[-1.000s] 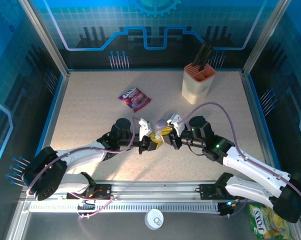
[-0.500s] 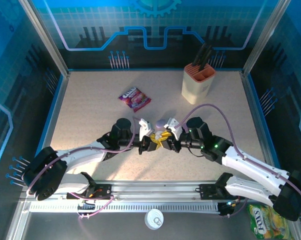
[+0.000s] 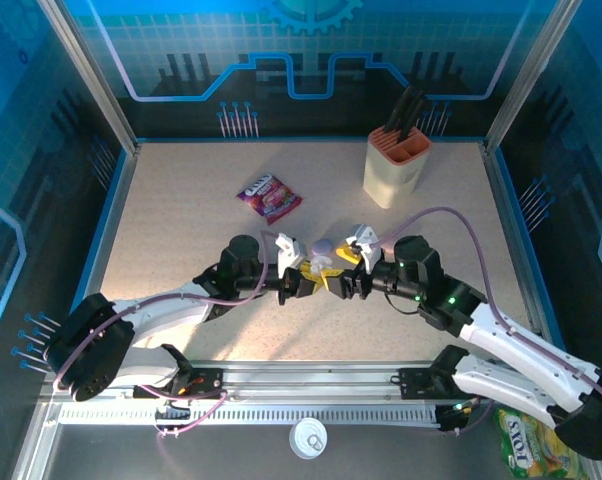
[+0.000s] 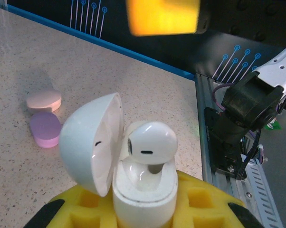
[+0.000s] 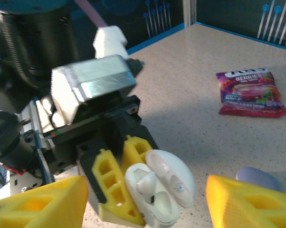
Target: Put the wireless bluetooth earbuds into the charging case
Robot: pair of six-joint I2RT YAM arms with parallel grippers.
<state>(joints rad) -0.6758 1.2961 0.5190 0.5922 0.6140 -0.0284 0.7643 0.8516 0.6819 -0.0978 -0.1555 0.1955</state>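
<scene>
White earbud (image 4: 151, 142) sits proud in charging case (image 4: 143, 190) clamped by left gripper (image 4: 142, 211); right gripper (image 5: 144, 192), spread and empty, may tip it out if pressed off-centre.

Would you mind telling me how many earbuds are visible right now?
1. A white earbud stands stem-down in the open white case, which the left gripper holds. A second may be hidden deeper in the case.

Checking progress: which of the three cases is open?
The white case in the left gripper: lid up, earbud in it. The pink case and lilac case lie shut.
</scene>
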